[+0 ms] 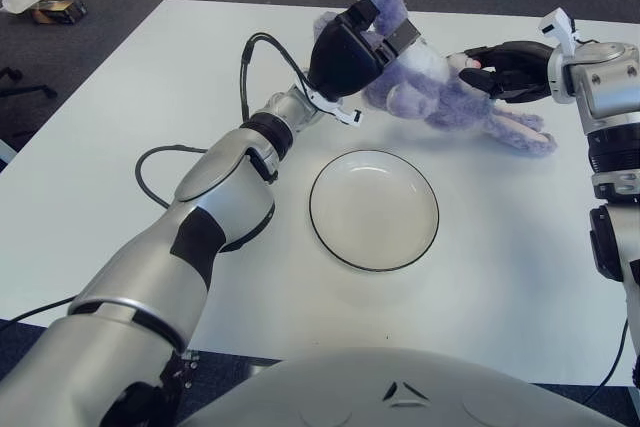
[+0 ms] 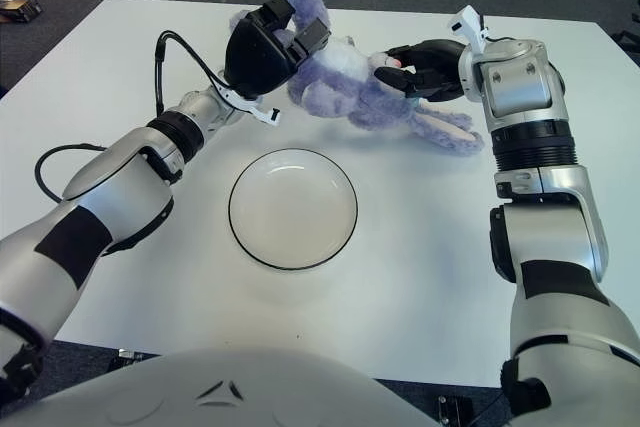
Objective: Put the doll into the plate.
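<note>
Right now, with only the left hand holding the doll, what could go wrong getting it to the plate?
1. The purple doll is limp and held at one end, by the left hand near its foot; uneven motion may swing it or pull it free.
2. Its trailing ears could drag on the table.
3. It looks longer than the plate, so parts may overhang.
</note>
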Motion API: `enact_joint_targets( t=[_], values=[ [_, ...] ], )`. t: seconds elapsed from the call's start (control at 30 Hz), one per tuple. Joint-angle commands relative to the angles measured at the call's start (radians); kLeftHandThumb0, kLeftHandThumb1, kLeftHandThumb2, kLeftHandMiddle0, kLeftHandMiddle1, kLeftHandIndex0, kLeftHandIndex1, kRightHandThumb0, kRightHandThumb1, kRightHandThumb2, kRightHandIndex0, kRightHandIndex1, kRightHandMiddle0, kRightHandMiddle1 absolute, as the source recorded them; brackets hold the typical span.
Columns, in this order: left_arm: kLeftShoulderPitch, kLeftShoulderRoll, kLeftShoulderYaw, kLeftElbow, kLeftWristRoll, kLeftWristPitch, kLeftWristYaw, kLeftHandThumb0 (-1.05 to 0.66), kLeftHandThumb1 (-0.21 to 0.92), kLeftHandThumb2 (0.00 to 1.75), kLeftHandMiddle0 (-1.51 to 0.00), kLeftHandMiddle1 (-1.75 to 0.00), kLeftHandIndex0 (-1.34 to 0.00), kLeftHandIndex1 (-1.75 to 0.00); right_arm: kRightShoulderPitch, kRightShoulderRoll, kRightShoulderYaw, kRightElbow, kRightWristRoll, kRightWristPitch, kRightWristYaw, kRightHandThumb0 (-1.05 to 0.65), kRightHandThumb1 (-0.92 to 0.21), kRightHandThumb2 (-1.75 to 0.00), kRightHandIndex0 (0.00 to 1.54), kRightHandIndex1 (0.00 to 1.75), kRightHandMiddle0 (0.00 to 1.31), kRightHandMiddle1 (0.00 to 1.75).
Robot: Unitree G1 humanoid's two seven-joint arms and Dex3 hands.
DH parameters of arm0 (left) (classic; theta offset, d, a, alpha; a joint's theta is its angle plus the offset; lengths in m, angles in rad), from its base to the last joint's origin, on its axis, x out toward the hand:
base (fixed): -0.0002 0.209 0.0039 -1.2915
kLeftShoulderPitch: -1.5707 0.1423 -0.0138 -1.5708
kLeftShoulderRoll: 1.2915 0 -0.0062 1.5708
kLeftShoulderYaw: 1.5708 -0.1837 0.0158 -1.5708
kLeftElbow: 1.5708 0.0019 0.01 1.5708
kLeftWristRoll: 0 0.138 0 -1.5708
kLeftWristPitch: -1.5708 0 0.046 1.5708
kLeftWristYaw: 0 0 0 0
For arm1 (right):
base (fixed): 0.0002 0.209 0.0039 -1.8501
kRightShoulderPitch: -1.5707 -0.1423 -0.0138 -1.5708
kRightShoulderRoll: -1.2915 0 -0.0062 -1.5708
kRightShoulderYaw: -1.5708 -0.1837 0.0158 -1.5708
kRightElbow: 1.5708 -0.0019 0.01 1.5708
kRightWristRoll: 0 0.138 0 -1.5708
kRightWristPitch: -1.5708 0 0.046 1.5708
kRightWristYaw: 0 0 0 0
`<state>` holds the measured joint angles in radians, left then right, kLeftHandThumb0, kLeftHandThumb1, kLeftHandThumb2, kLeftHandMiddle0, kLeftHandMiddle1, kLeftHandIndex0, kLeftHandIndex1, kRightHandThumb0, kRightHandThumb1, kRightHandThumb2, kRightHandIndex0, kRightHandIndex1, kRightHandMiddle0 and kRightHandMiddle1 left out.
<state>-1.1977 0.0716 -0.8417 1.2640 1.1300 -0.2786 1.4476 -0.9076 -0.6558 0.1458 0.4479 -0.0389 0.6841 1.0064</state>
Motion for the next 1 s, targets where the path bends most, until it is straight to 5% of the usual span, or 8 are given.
enact_joint_targets(
  t=[0.0, 0.6, 0.97],
  values=[
    [-0.045, -0.022, -0.001, -0.01, -0.01, -0.01, 0.008, -0.48, 0.34, 1.29, -1.34, -1.75, -0.6, -1.75, -0.017, 0.01, 0.003, 0.031, 0.025, -0.008, 0.018, -0.77, -0.69, -0.54, 0.0, 0.0, 0.0, 0.06],
    [-0.072, -0.042, 0.018, -0.022, -0.029, -0.01, -0.079, -0.49, 0.3, 1.34, -1.36, -1.75, -0.63, -1.75, -0.049, 0.037, -0.009, 0.183, 0.044, 0.075, 0.017, -0.67, -0.64, -0.54, 0.0, 0.0, 0.0, 0.0],
    [-0.087, -0.036, 0.006, -0.03, -0.017, -0.039, -0.106, -0.5, 0.27, 1.37, -1.37, -1.75, -0.65, -1.75, 0.027, 0.058, -0.032, 0.126, 0.057, 0.071, -0.028, -0.6, -0.55, -0.66, 0.0, 0.0, 0.0, 0.0]
  ],
)
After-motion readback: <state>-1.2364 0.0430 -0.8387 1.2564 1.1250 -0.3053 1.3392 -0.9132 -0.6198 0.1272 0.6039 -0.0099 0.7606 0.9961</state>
